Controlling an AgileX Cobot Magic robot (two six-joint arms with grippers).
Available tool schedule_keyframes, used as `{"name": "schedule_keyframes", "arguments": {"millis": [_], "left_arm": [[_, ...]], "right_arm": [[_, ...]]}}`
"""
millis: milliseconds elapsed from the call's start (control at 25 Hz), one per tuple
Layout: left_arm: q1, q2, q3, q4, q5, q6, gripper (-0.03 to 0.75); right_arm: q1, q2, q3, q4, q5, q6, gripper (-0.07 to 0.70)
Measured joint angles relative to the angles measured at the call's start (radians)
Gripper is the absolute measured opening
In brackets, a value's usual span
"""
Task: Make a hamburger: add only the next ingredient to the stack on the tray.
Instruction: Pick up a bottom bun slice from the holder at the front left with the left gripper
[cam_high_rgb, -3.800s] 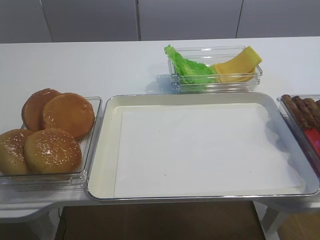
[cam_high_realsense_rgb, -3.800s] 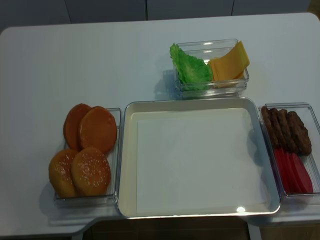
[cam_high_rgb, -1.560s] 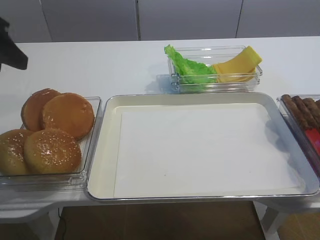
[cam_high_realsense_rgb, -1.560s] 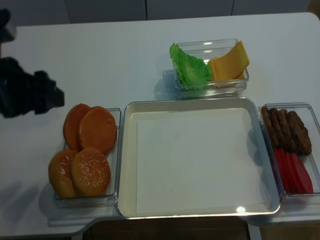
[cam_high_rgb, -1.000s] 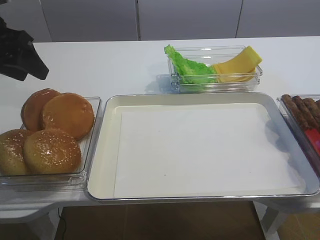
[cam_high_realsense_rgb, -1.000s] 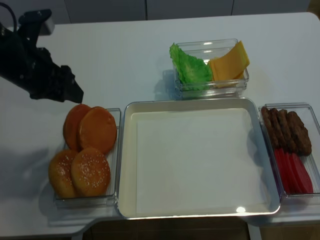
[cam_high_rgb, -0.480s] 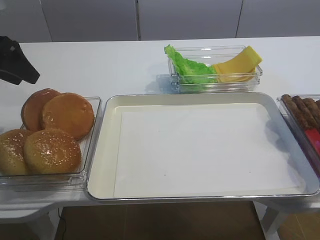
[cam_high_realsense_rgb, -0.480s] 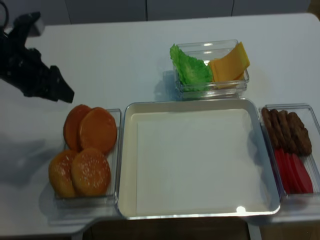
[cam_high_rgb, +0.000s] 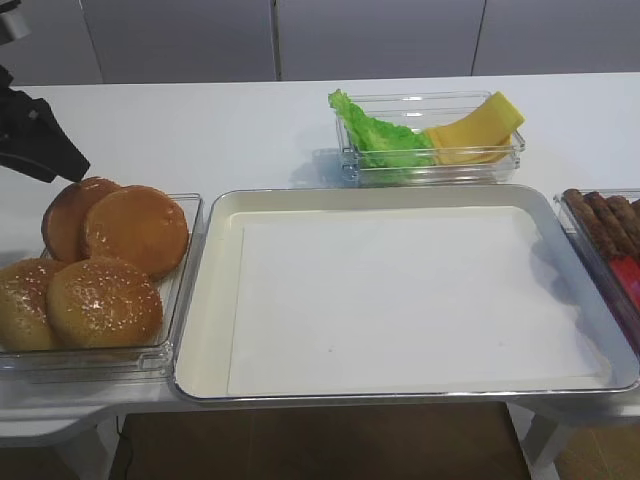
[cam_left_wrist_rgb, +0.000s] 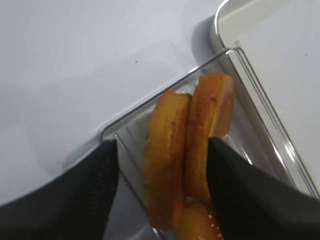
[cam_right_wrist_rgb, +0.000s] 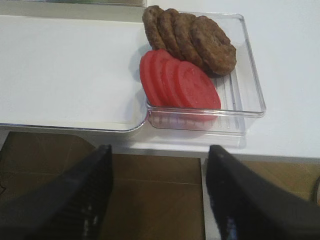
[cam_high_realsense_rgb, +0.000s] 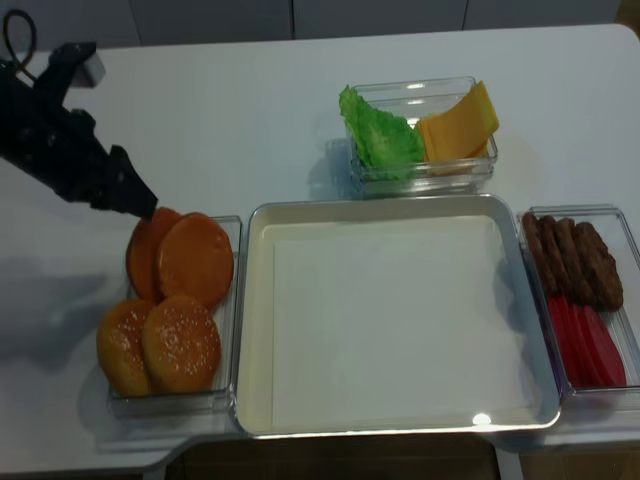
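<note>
Two flat seedless bun halves lean against each other in the back of a clear box left of the tray. My left gripper hangs just above them, open, one finger on each side of the pair, apart from both. The silver tray holds only white paper; no stack shows on it. My right gripper is open and empty, below the table's front edge near the tray's right corner.
Two sesame buns fill the front of the bun box. A clear box with lettuce and cheese stands behind the tray. Another box with patties and tomato slices sits at its right.
The left arm has come in from the far left to the back edge of the bun box. Buns and tray have not moved.
</note>
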Motion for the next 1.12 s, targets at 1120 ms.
{"name": "schedule_keyframes", "arguments": {"millis": [1120], "left_arm": [[0.0,0.08,0.0,-0.02,-0.002,0.035,0.392]], "right_arm": [[0.0,0.0,0.0,0.0,0.0,0.007,0.449]]}}
